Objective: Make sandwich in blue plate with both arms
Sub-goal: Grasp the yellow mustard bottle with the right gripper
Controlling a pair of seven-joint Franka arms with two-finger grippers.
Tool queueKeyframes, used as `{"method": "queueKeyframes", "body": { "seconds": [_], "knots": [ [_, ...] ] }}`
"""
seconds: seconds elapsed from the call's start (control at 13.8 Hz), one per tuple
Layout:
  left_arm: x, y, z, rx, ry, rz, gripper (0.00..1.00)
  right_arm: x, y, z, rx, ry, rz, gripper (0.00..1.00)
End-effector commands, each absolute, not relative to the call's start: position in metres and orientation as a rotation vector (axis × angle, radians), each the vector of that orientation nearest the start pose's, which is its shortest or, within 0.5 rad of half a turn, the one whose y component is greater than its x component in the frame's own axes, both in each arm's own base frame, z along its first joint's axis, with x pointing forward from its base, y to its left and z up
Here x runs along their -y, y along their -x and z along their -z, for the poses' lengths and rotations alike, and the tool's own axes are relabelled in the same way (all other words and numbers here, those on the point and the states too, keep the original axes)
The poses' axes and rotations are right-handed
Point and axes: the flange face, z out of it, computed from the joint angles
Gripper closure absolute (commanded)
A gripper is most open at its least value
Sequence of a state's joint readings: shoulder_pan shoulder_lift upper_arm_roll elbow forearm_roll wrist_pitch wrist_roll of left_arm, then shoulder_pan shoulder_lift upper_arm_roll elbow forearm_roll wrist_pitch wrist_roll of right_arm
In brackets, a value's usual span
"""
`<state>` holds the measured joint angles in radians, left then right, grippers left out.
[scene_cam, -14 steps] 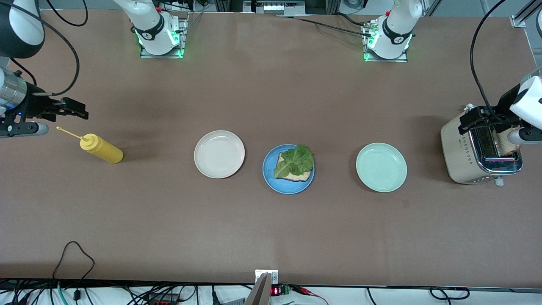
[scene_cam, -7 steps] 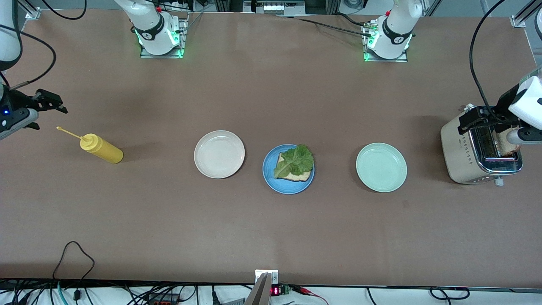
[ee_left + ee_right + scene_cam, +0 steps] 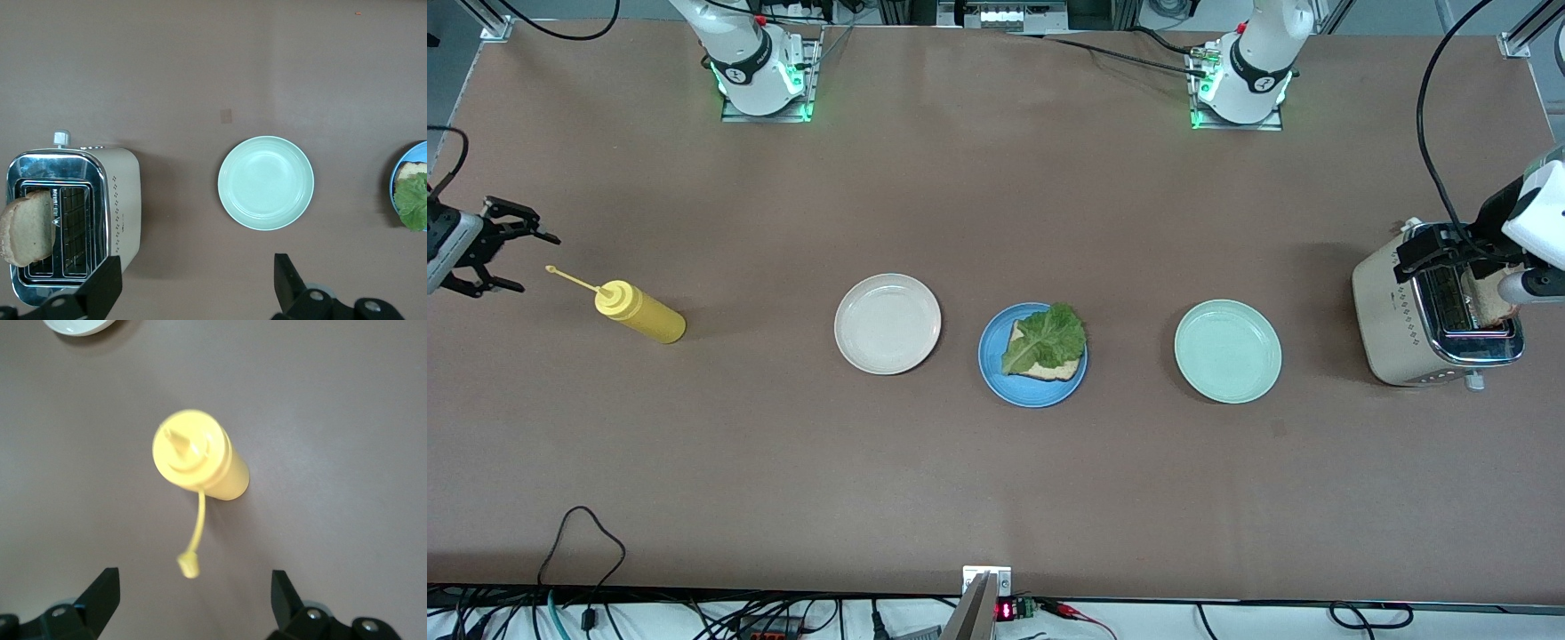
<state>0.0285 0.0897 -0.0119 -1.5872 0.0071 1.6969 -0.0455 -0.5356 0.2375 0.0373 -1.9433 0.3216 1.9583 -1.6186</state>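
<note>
Up high, our left gripper (image 3: 1436, 249) hangs spread and empty over the toaster (image 3: 1427, 320) with its bread slice (image 3: 27, 227); our right gripper (image 3: 516, 253), likewise gaping, hovers beside the yellow mustard bottle (image 3: 640, 313). Between the cream plate (image 3: 887, 324) and mint-green plate (image 3: 1227, 351), the blue plate (image 3: 1005, 387) carries bread under lettuce (image 3: 1045, 338).

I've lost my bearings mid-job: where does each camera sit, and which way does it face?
Front view: high across the table, facing both bases; right gripper beside the yellow squeeze bottle, left gripper over the cream metal toaster.
Left wrist view: looks down on toaster, open fingers.
Right wrist view: looks down on bottle, open fingers.
Shared: toaster, bottle.
</note>
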Motion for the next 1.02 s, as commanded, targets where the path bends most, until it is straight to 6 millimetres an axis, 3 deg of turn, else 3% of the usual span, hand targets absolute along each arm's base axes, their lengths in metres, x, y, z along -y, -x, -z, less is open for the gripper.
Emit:
{"method": "queueKeyframes", "body": {
  "seconds": [0.0, 0.22, 0.44, 0.58, 0.73, 0.94],
  "knots": [
    [-0.005, -0.573, -0.586, 0.069, 3.134, -0.026, 0.00, 0.283, -0.518, -0.299, 1.389, 2.361, 0.349, 0.00],
    [0.001, -0.567, -0.584, 0.052, 3.132, -0.038, 0.00, 0.295, -0.512, -0.259, 1.390, 2.296, 0.409, 0.00],
    [-0.016, -0.573, -0.579, 0.097, 3.132, 0.002, 0.00, 0.293, -0.514, -0.222, 1.368, 2.221, 0.527, 0.00],
    [-0.017, -0.577, -0.577, 0.099, 3.132, 0.022, 0.00, 0.290, -0.515, -0.195, 1.337, 2.172, 0.601, 0.00],
    [-0.019, -0.574, -0.574, 0.104, 3.132, 0.003, 0.00, 0.289, -0.518, -0.180, 1.319, 2.140, 0.667, 0.00],
    [-0.028, -0.575, -0.573, 0.128, 3.131, 0.012, 0.00, 0.282, -0.527, -0.175, 1.318, 2.119, 0.700, 0.00]
  ]
}}
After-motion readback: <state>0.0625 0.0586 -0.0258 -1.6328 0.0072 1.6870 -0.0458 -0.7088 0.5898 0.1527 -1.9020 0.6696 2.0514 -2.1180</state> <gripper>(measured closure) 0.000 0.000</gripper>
